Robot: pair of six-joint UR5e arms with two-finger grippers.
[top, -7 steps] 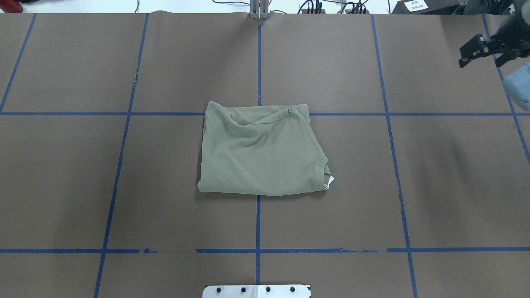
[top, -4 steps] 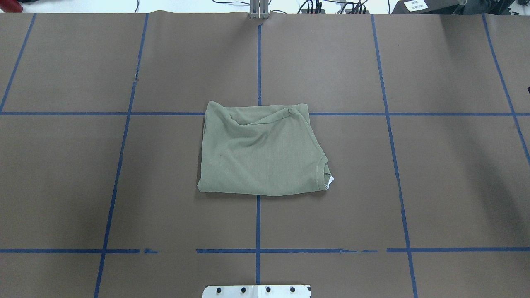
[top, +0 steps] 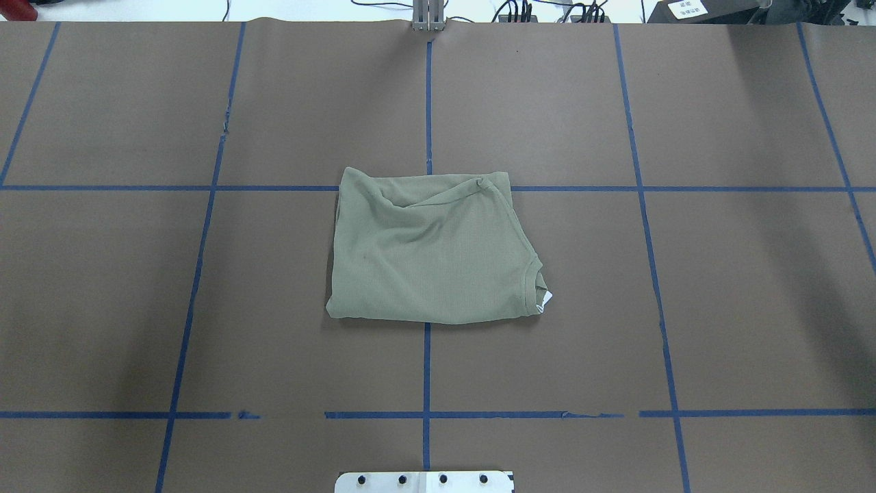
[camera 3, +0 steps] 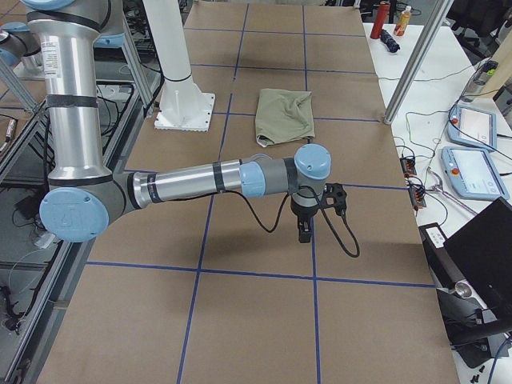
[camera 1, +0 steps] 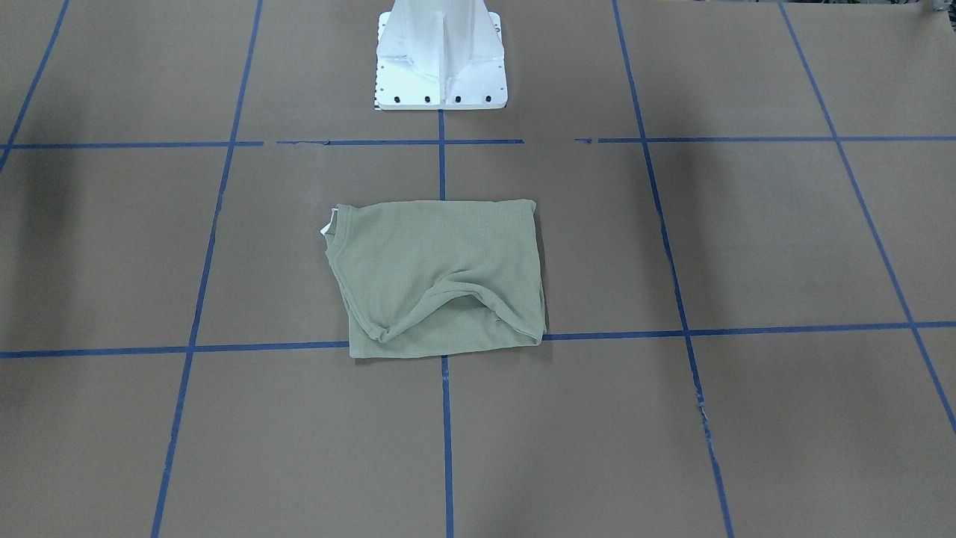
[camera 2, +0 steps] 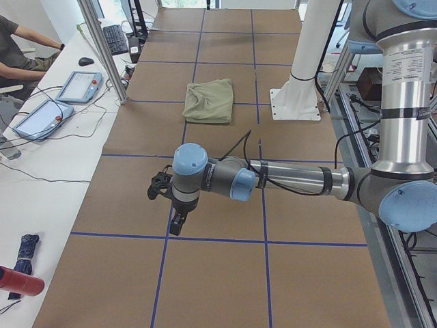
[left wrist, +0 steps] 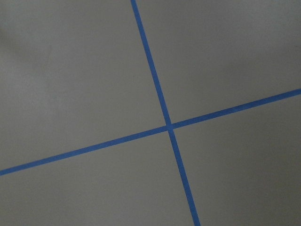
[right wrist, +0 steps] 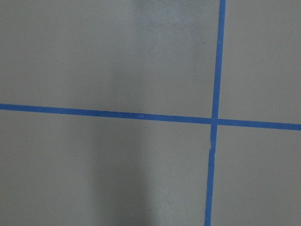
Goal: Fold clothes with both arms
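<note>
Shirt folded at mid-desk, both arms out at the ends

The sage-green shirt lay as a rough rectangle in the centre of the overhead frame, flat on the brown-papered desk, over a crossing of the blue tape lines. Its ribbed collar sat at the lower right corner of the bundle, with a scrap of white label peeping out. A loose diagonal crease ran near the upper edge. The white pedestal stood at the top centre of the front-facing frame, apart from the cloth. Neither arm touched the shirt. The left gripper hung above bare paper in the middle of the left side view, and the right gripper did likewise in the right side view, each well apart from the garment. Whether either pair of jaws stood wide or narrow could not be told. Both wrist cameras showed only paper and crossed tape.
</note>
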